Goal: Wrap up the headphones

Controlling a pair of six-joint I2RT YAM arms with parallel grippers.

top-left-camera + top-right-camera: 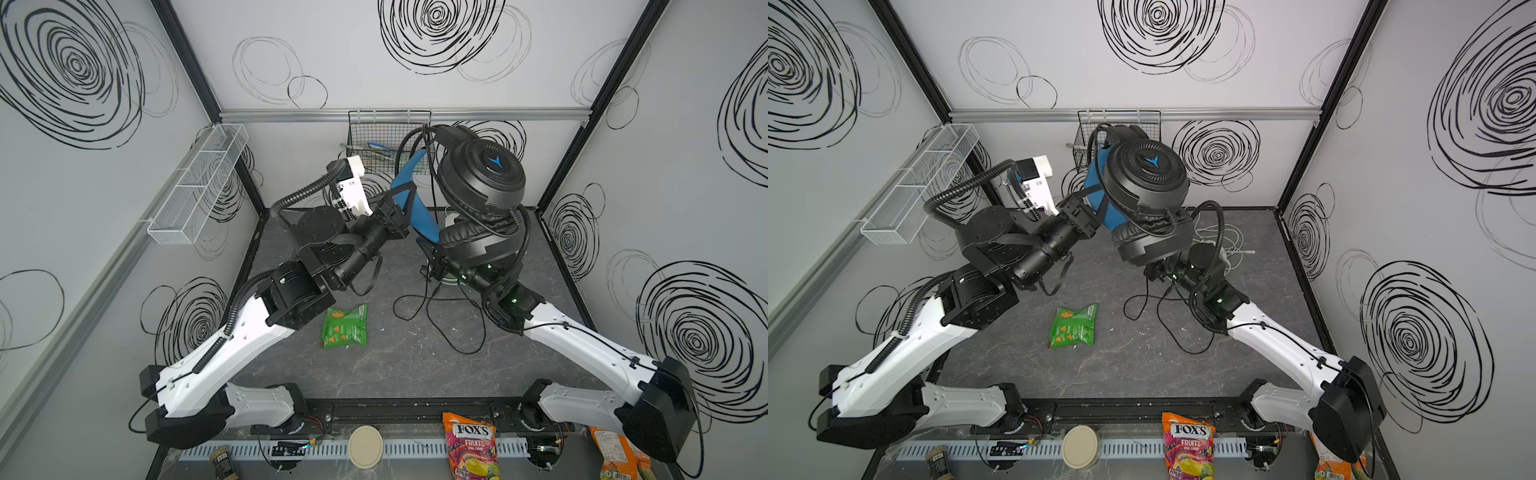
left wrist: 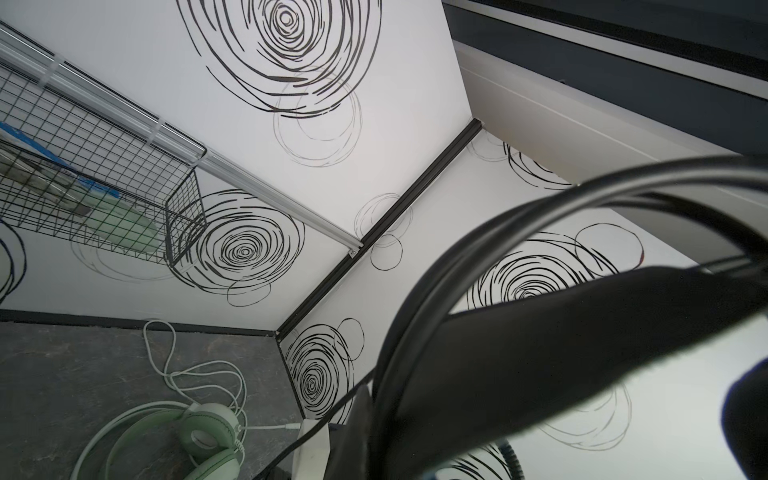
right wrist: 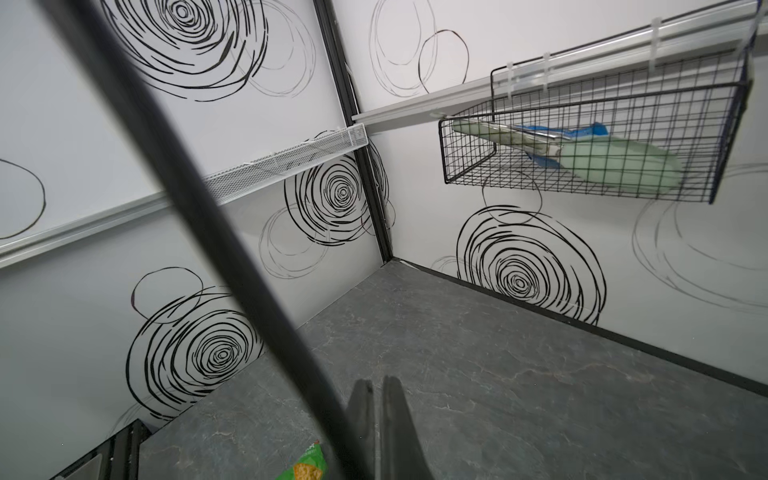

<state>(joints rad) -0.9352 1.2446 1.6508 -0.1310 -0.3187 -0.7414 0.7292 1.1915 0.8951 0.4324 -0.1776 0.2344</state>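
Note:
The black headphones hang high over the back of the table, one ear cup above the other. My left gripper is shut on their blue-lined headband. Their black cable loops round the band and trails down onto the table. My right gripper sits just under the lower cup, jaws shut. The cable runs close past its fingers; I cannot tell whether it is pinched. The mint green headphones lie at the back right with their pale cable.
A green snack packet lies mid-table. A black wire basket hangs on the back wall and a white mesh basket on the left wall. A Fox's candy bag, a round lid and an orange packet sit along the front edge.

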